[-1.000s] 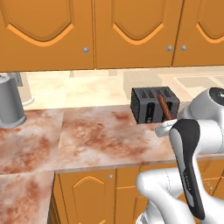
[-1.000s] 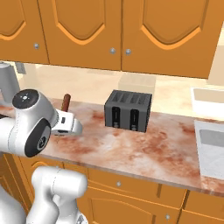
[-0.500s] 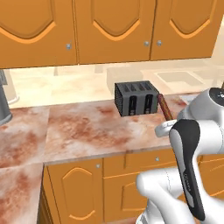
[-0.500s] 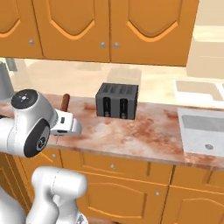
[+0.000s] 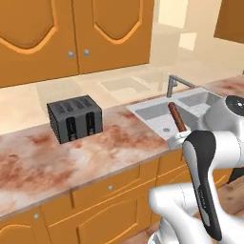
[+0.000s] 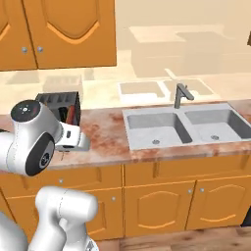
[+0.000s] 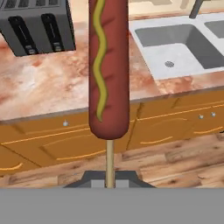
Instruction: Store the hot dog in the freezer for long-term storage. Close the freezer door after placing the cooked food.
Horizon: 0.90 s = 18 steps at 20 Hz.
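The hot dog is a reddish-brown sausage with a wavy yellow mustard line, mounted on a thin wooden stick. It stands straight up from my gripper, which is shut on the stick. In the left base view the hot dog rises from the gripper in front of the sink. Seen from the right base, the hot dog sits above the gripper next to the toaster. The freezer and the freezer door are out of view.
A dark four-slot toaster stands on the reddish marble counter. A grey double sink with a faucet lies to its right. Orange cabinets run above and below, over a wood floor.
The whole picture has shifted: the base has moved along the counter, so the toaster slid left and the sink came into view. The hot dog stays held upright.
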Tool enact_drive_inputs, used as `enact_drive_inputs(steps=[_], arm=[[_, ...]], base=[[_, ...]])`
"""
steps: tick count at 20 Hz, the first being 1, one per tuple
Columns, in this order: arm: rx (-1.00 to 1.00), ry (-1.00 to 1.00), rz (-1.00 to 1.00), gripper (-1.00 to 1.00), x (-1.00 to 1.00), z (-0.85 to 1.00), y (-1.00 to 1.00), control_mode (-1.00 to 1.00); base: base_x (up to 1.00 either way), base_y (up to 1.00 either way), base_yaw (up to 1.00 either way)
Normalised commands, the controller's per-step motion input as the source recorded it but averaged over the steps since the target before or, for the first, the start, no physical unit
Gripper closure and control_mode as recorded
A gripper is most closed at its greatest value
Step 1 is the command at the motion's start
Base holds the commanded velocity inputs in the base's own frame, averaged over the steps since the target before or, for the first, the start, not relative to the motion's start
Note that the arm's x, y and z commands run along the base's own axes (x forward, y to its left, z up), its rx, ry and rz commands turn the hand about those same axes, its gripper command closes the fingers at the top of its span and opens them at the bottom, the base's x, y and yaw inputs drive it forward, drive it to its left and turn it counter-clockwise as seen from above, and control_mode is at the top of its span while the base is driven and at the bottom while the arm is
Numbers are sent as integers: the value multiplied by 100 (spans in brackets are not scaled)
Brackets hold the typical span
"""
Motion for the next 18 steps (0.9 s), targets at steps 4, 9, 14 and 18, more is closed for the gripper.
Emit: enact_drive_inputs(steps=[4,9,14,18], arm=[[0,0,0,100,0,0,0,100],[0,0,0,100,0,0,0,100],[0,0,0,100,0,0,0,100],[0,0,0,100,0,0,0,100]], base=[[0,-73,-64],[0,-46,-66],[0,-29,-64],[0,-28,-63]])
